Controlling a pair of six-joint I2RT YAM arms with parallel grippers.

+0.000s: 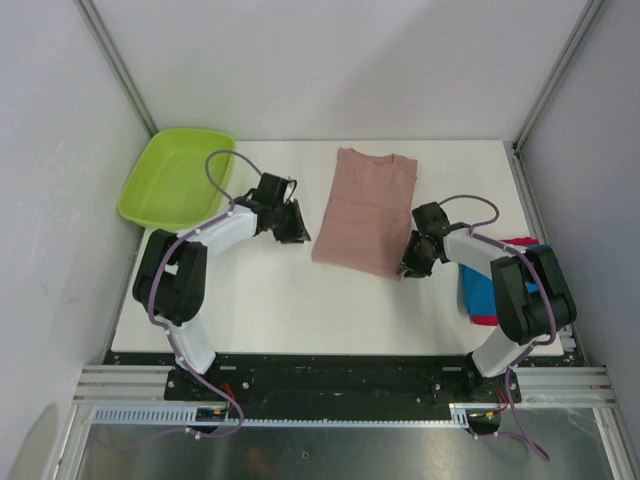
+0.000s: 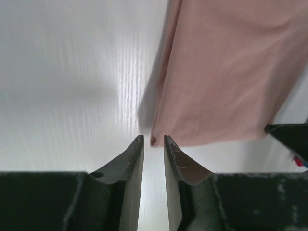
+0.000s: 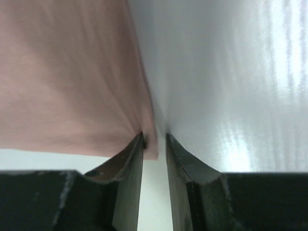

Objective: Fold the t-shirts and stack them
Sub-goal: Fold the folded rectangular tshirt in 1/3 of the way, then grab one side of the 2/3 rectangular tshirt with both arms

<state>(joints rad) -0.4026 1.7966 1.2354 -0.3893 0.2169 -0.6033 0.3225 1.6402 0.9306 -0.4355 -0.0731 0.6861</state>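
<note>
Nearest, beside the right arm's base, a folded blue cloth t-shirt [image 1: 478, 290] and a folded red cloth t-shirt [image 1: 515, 241] lie stacked together, partly under that arm, on the flat white table [image 1: 300, 315]. A little farther in, the right pincer [image 3: 154, 135] sits low at the near right corner of the long dusty pink cloth t-shirt [image 1: 362, 215]; its jaws stand a narrow way apart, and the corner's edge lies in the gap against one finger, by my judgement not pressed. The left pincer [image 2: 154, 138] hangs at the near left corner; its jaws are likewise slightly spread, with bare table showing between them, the cloth just beyond the tips and nothing held. The pink shirt itself lies mid-table, folded lengthwise into a narrow strip, collar at the far end and hem toward the arms. It looks light, thin and limp, so it will likely sag and drag rather than keep its shape, and a single layer may slip free. The two near corners, taken through all layers at once, seem the best hold for carrying hem to collar. Farthest, at the far left corner, a shallow lime-green plastic tub [image 1: 175, 180] sits well apart from the shirts.
</note>
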